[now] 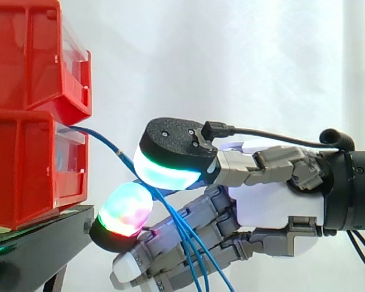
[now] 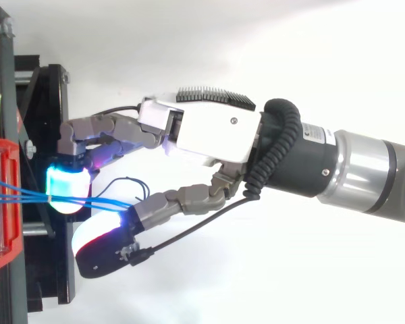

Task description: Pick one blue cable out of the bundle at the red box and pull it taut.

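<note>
Several thin blue cables (image 1: 109,145) leave the front of the lower red bin (image 1: 24,170) and slope down to the right as one tight bundle. My hand (image 1: 274,207) reaches in from the right, just in front of the bin. The bundle passes between the thumb pad (image 1: 170,161), glowing cyan and green above, and a finger pad (image 1: 125,210), glowing in mixed colours below. The two pads pinch it there. Past the pinch the strands fan out and hang loose over the lower fingers. From above, the cables (image 2: 20,192) cross the cyan pad of the hand (image 2: 209,131).
A second red bin (image 1: 36,48) sits stacked on the lower one. Both stand on a black stand (image 1: 36,243) whose front edge lies just ahead of my fingertips. A white curtain hangs behind.
</note>
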You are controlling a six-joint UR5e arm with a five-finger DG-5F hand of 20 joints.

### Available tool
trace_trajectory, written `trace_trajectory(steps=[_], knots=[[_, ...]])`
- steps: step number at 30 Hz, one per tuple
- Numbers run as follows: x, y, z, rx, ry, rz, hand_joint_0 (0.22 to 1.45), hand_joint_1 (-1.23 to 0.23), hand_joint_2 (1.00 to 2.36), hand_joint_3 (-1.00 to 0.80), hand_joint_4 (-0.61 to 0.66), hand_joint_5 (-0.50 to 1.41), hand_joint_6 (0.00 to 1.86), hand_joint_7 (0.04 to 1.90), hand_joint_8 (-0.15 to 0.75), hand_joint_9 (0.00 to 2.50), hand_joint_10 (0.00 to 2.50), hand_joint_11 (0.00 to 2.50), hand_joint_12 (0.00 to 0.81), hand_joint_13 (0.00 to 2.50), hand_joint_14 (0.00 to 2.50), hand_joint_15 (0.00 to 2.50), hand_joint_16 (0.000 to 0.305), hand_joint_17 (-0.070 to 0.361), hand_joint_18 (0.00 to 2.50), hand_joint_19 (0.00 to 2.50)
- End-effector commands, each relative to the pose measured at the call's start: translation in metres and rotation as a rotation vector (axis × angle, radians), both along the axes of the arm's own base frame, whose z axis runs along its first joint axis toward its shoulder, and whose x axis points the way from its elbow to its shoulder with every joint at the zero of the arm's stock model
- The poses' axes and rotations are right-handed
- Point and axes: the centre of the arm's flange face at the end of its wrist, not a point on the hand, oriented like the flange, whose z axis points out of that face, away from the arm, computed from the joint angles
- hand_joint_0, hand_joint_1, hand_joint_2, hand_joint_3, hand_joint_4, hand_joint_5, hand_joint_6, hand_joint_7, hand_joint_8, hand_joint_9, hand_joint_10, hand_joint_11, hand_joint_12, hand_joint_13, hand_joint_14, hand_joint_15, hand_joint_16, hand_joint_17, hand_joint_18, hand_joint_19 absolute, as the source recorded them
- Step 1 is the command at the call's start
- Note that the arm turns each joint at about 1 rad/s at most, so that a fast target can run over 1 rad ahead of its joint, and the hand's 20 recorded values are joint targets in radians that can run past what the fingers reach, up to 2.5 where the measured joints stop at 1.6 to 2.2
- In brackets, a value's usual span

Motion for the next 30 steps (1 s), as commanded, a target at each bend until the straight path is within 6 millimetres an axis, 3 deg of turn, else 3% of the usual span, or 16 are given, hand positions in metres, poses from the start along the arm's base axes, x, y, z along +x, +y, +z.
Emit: trace_trajectory(steps=[1, 15, 30], knots=[[0.002, -0.002, 0.008, 0.001, 0.01, 0.004, 0.58, -0.69, 1.0, -0.47, 0.28, -0.13, 0.55, 1.35, 0.335, 0.68, 0.01, 0.46, 0.41, 0.42, 0.0, 0.05, 0.07, 0.157, 0.38, 0.1], [0.006, -0.005, 0.018, 0.001, -0.012, -0.006, 0.6, -0.74, 1.01, -0.38, 0.27, -0.19, 0.7, 1.16, 0.333, 0.68, 0.01, 0.49, 0.409, 0.44, 0.0, 0.06, 0.069, 0.156, 0.4, 0.09], [0.01, -0.005, 0.025, -0.003, -0.028, -0.007, 0.59, -0.72, 1.01, -0.41, 0.28, -0.17, 0.68, 1.2, 0.338, 0.69, 0.01, 0.5, 0.411, 0.44, 0.0, 0.06, 0.069, 0.156, 0.4, 0.11]])
